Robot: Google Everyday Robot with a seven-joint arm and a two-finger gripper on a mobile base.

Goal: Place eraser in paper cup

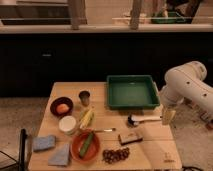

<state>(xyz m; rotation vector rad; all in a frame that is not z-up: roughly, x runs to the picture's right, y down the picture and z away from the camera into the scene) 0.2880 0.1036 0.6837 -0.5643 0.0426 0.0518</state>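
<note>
The eraser (pixel 129 138), a small dark block with a tan top, lies on the wooden table (pixel 155 147) right of centre near the front. The paper cup (pixel 67 124), short and white with a cream inside, stands at the left, below the dark bowl. My gripper (pixel 168 117) hangs at the end of the white arm over the table's right edge, above and right of the eraser, apart from it and far from the cup.
A green tray (pixel 133 91) sits at the back right. A white-handled brush (pixel 144 119) lies by the gripper. A dark bowl with an orange fruit (pixel 61 106), a small metallic cup (pixel 84 97), an ear of corn, an orange bowl (pixel 86 145), grapes (pixel 115 155) and a blue-grey sponge (pixel 44 142) fill the left and front.
</note>
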